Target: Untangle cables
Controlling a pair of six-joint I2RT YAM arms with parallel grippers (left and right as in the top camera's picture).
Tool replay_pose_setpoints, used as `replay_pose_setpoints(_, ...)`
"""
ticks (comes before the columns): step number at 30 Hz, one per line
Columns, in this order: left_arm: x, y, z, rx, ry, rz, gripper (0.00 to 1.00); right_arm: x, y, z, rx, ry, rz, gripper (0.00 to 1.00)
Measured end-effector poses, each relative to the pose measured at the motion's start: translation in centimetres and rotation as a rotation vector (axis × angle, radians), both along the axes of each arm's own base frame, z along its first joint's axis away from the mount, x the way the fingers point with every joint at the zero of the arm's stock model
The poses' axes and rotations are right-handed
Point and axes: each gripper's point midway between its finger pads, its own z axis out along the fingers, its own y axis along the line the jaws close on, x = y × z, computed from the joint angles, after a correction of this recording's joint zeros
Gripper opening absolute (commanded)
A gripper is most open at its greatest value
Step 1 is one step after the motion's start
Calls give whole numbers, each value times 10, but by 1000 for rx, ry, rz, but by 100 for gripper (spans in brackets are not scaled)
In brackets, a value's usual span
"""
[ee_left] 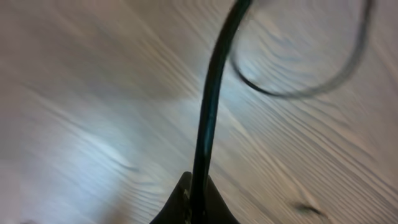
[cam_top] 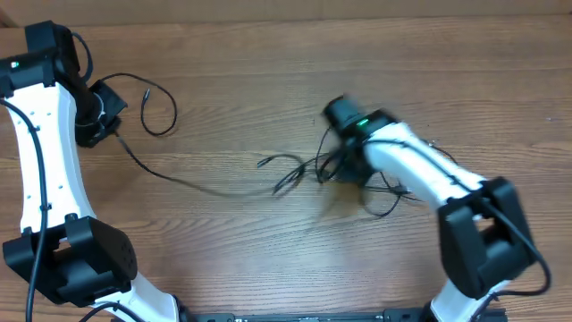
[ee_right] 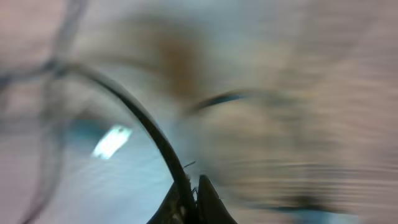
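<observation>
While the cables (cam_top: 295,174) sit bunched and knotted right under the right hand (cam_top: 344,168), one strand (cam_top: 206,188) runs long across the table (cam_top: 268,72), leftward to the left hand (cam_top: 105,116), which is clamped on it. Right hand is pinched shut on the cables too, and it's the nearer hand. I'd judge the coming pull runs along that strand, hands drawing apart.

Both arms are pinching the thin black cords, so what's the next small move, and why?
Probably ease the right end effector away from the left end effector. Both are shut on the cables, which bunch in a knot beside the right one, with a strand lying slack between them, so separating should loosen it.
</observation>
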Motion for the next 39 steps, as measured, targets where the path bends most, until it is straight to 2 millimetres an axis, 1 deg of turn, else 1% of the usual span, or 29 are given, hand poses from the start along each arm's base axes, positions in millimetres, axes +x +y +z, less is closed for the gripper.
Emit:
replay_pose_setpoints(2,-9,23,1,59,23,40,4,15,-42,9,-10,-34,-127,4)
replay_pose_setpoints(3,-14,34,1,80,32,68,4,20,-69,11,-8,-39,-209,4)
replay_pose_setpoints(6,-34,73,2,118,51,178,4,20,-126,11,1,-30,-384,4)
replay_pose_setpoints(7,-48,93,3,124,57,253,4,17,-156,10,12,-27,-473,4)
replay_pose_setpoints(8,-52,98,2,124,57,273,4,16,-164,10,13,-27,-500,4)
replay_pose_setpoints(9,-61,111,3,121,55,320,4,13,-179,10,22,-22,-546,4)
replay_pose_setpoints(12,-79,137,2,91,29,422,4,4,-210,9,75,-16,-660,4)
replay_pose_setpoints(15,-88,151,2,41,-13,489,4,-1,-227,8,122,-18,-727,4)
replay_pose_setpoints(16,-89,153,2,25,-26,498,4,-1,-229,8,139,-21,-741,9)
replay_pose_setpoints(17,-89,153,2,9,-38,502,4,-1,-232,8,149,-24,-750,17)
replay_pose_setpoints(18,-87,153,2,-3,-49,501,4,-1,-233,8,156,-27,-756,40)
replay_pose_setpoints(19,-83,152,2,-13,-65,492,4,-1,-233,8,167,-28,-761,60)
replay_pose_setpoints(20,-79,151,3,-21,-80,476,4,0,-232,8,175,-31,-762,88)
replay_pose_setpoints(21,-73,149,4,-28,-101,448,4,1,-231,8,184,-33,-762,100)
replay_pose_setpoints(23,-58,144,6,-45,-148,365,4,2,-226,8,205,-29,-757,100)
replay_pose_setpoints(24,-48,138,9,-63,-180,291,4,2,-223,9,220,-22,-753,100)
replay_pose_setpoints(26,-30,119,13,-116,-236,126,4,3,-214,12,267,-5,-728,100)
replay_pose_setpoints(27,-21,104,15,-153,-268,26,4,5,-209,15,298,-1,-715,100)
replay_pose_setpoints(29,-8,72,21,-228,-322,-158,4,16,-195,26,385,-19,-671,100)
replay_pose_setpoints(31,3,41,27,-288,-372,-327,4,30,-174,39,486,-44,-594,100)
replay_pose_setpoints(32,7,28,29,-304,-390,-391,4,35,-162,44,534,-52,-544,100)
replay_pose_setpoints(35,20,-11,30,-345,-417,-547,4,44,-111,56,634,-58,-349,100)
replay_pose_setpoints(37,25,-32,25,-366,-409,-599,4,44,-75,59,666,-42,-212,100)
replay_pose_setpoints(39,30,-51,16,-382,-387,-627,4,38,-39,59,681,-20,-69,100)
